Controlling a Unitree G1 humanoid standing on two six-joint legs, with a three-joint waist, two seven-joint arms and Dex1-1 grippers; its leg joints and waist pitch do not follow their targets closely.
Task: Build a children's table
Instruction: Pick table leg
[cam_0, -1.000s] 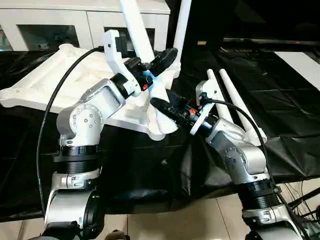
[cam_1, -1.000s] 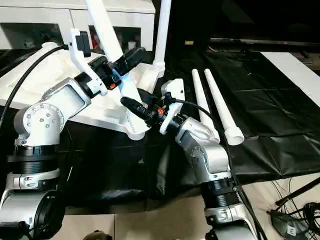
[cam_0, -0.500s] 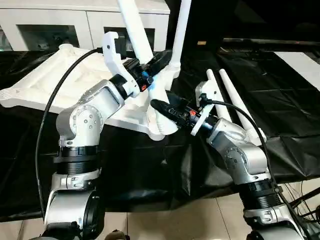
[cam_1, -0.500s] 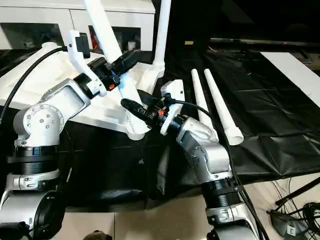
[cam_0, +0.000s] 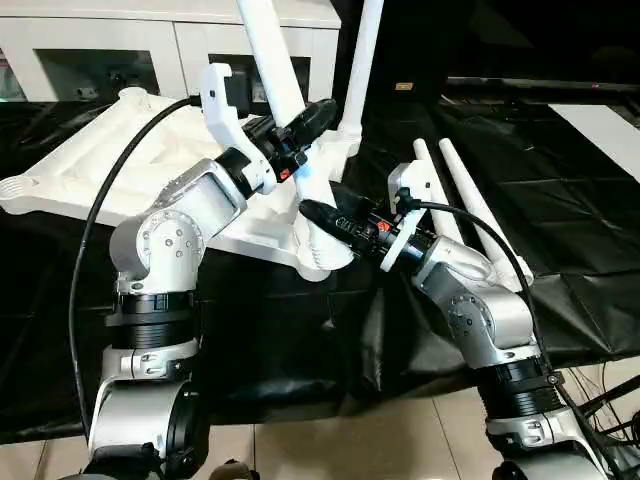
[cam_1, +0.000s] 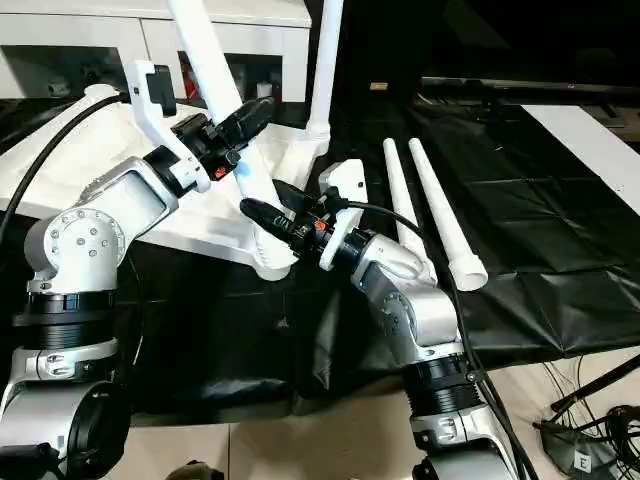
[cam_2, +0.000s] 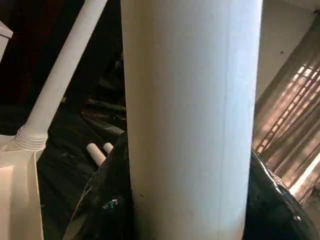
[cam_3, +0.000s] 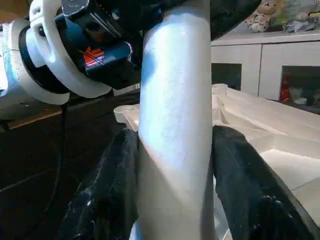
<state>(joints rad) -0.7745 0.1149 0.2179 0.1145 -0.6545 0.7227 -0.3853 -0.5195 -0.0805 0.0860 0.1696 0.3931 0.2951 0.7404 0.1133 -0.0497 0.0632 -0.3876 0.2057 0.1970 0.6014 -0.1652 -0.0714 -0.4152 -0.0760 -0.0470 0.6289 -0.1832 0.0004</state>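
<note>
Black crinkled cloth (cam_0: 560, 220) underlies both fingers pairs (cam_0: 300, 128) (cam_0: 325, 215) clamping one smooth tapered white leg (cam_0: 275, 70)

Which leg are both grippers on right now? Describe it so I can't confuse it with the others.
On the upside-down white tabletop, look at the near corner socket. The leg rising tilted from it is the held one, left gripper above, right gripper below. The far-corner leg stands untouched; two loose legs lie flat.

the tabletop (cam_0: 560, 210) is draped in crinkled black cloth. on it the white table top (cam_0: 90, 165) lies upside down, ribbed underside up, toward the robot's left. two loose white legs (cam_1: 430, 215) lie side by side on the cloth to its right.
</note>
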